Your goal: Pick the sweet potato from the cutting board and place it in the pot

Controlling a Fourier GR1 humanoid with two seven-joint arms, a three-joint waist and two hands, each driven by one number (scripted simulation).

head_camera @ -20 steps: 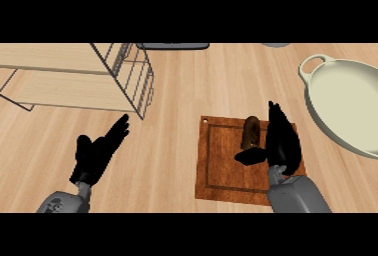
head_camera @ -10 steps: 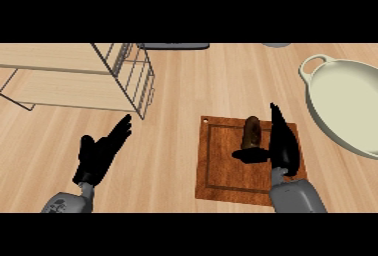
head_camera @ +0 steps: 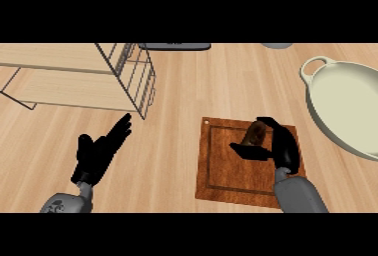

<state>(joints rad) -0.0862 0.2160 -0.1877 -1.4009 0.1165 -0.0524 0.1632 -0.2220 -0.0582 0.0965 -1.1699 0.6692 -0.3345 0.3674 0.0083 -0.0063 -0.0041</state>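
Sweet potato: brown, lying on the cutting board's far half, directly under the right robot hand's curved fingers and partly hidden by them.
Right robot hand: black, above the right side of the cutting board; fingers arch over the far end of the sweet potato and the thumb juts out on its left side — the hand is curling round the sweet potato, yet whether the fingers actually touch it cannot be told.
Right forearm: grey, entering from the lower edge and covering the board's near right corner.
Cutting board: dark reddish wood, rectangular with an inset groove, flat on the bench beneath the right robot hand.
Pot: cream, oval, with a loop handle at its far left end; lies to the right of the right robot hand and beyond it, apart from the cutting board, cut off by the view's right edge.
Left robot hand: black, fingers straight and spread apart, holding nothing — well to the left of the cutting board, above bare bench.
Wire rack: wooden shelves in a thin wire frame, beyond the left robot hand.
Bench: light wood planking carrying every item.
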